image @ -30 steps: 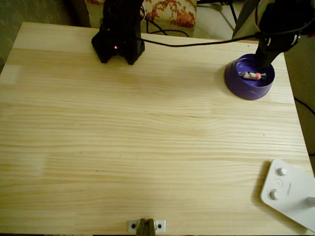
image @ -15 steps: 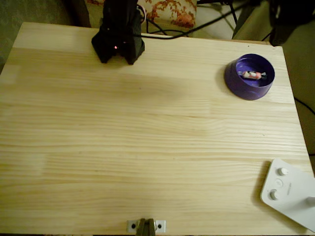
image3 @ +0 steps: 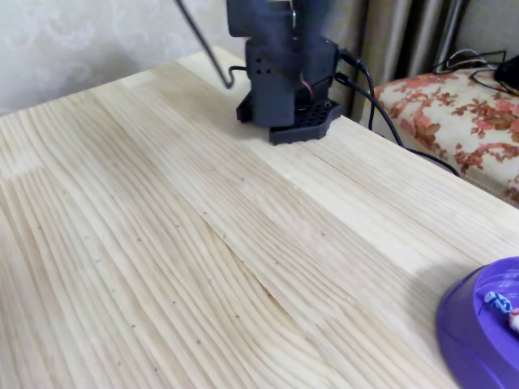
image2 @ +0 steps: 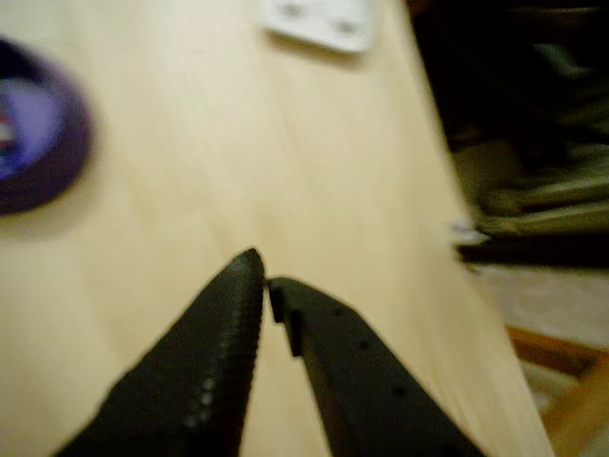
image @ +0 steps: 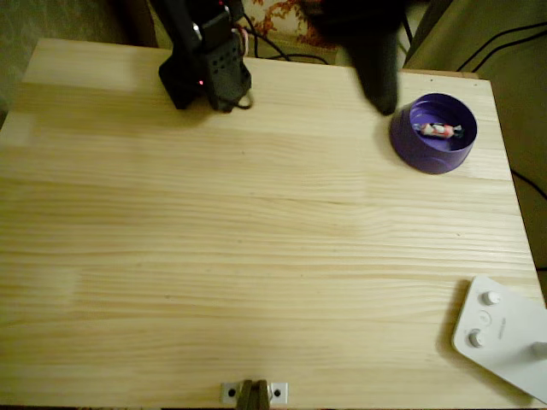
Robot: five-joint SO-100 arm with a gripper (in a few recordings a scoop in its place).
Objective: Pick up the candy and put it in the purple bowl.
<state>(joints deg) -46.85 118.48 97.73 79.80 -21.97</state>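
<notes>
Candy [image: 438, 130] lay inside the purple bowl [image: 410, 143], far right of the surface [image: 256, 256] in the overhead view; fixed view showed it near the bowl's rim at right. Task looked done, judging by that placement. Tool [image2: 265, 283] had its jaws together, tips touching, nothing between them in the wrist view. It sat just left of the bowl in the overhead view, blurred, above the surface, likely clear of the bowl because the drop was over. White device [image: 504, 335] with knobs sat near right corner, well apart, irrelevant.
</notes>
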